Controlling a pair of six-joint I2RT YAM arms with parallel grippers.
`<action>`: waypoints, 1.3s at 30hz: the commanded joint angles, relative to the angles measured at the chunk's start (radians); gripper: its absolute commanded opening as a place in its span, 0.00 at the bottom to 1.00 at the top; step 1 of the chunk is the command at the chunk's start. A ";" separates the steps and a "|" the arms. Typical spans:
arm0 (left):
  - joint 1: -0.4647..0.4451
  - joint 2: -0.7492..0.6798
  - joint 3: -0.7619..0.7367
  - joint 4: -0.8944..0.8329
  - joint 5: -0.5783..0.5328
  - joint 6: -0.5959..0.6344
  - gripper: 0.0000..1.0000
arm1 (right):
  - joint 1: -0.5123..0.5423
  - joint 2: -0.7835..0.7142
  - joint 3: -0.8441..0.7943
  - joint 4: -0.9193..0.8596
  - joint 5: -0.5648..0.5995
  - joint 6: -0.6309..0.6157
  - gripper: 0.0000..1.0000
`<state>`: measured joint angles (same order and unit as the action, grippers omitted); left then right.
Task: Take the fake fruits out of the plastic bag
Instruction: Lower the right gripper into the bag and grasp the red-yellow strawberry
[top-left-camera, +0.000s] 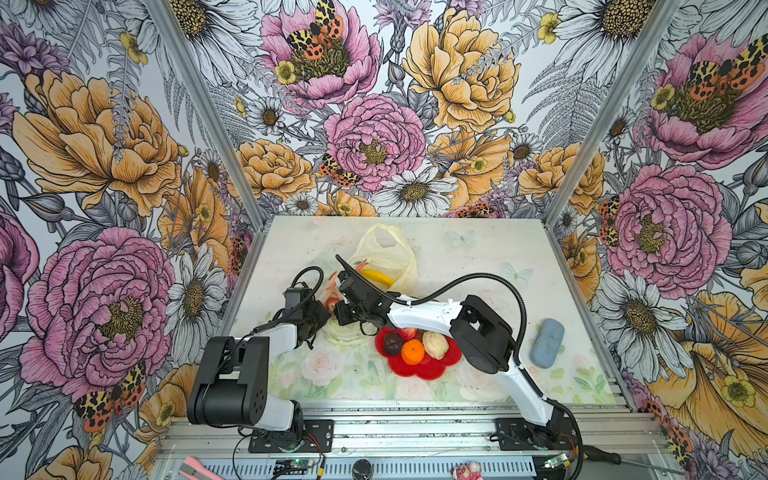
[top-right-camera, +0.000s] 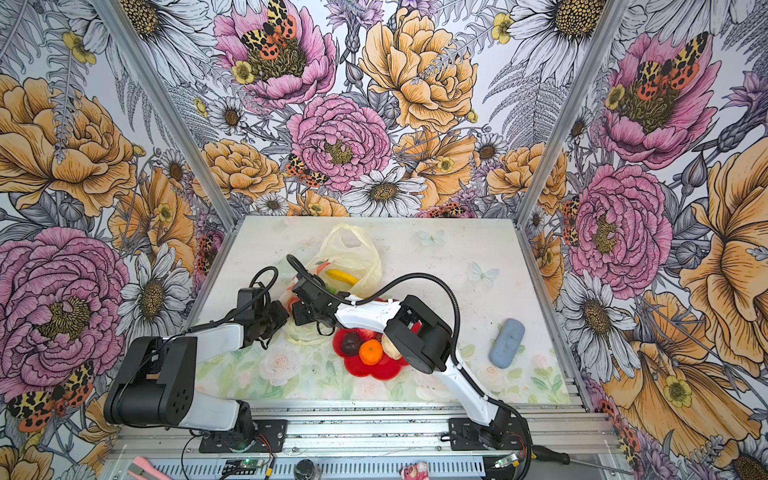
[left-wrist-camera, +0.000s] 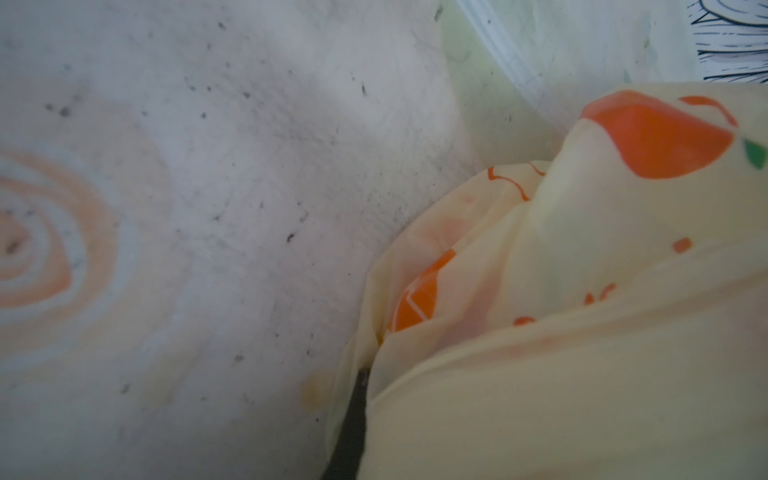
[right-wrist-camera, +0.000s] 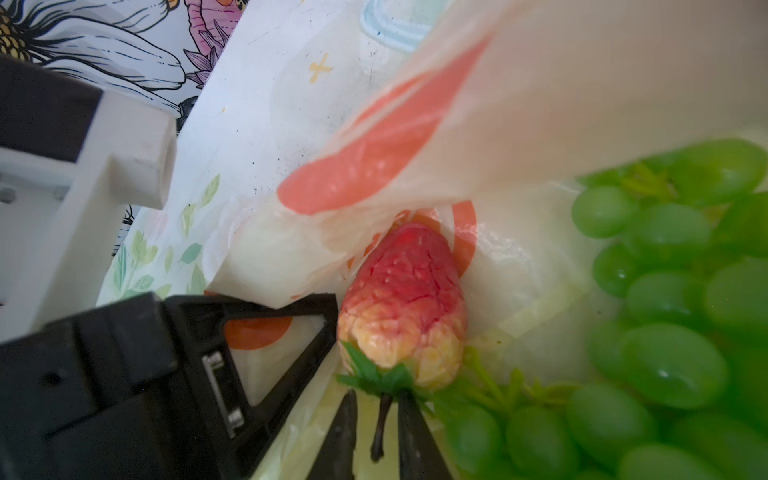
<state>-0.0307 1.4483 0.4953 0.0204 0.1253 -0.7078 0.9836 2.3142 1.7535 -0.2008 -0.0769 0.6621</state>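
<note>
Bearing orange motifs (left-wrist-camera: 656, 137), the plastic bag (left-wrist-camera: 582, 374) holds grapes (right-wrist-camera: 665, 291).

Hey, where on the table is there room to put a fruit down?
Bare table lies behind the blue pad, from the plastic bag across to the right wall, and in front left of the red plate. Crowded: the plate itself and the bag's near end, where both arms meet.

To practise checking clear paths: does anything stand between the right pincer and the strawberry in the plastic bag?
Nothing visible does. In the right wrist view the right pincer straddles the stem of the strawberry inside the plastic bag; no film lies between.
</note>
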 joint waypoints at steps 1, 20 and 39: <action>-0.011 -0.018 -0.023 -0.008 0.006 0.005 0.00 | -0.008 0.017 0.031 -0.012 -0.004 -0.014 0.16; -0.006 -0.038 -0.011 -0.037 -0.025 0.031 0.00 | -0.008 -0.090 -0.021 -0.011 0.032 -0.059 0.01; 0.010 -0.077 0.058 -0.065 -0.123 0.116 0.00 | -0.010 -0.391 -0.293 -0.022 0.032 -0.083 0.00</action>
<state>-0.0284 1.3758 0.5240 -0.0555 0.0372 -0.6247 0.9802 1.9953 1.4899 -0.2230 -0.0471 0.5968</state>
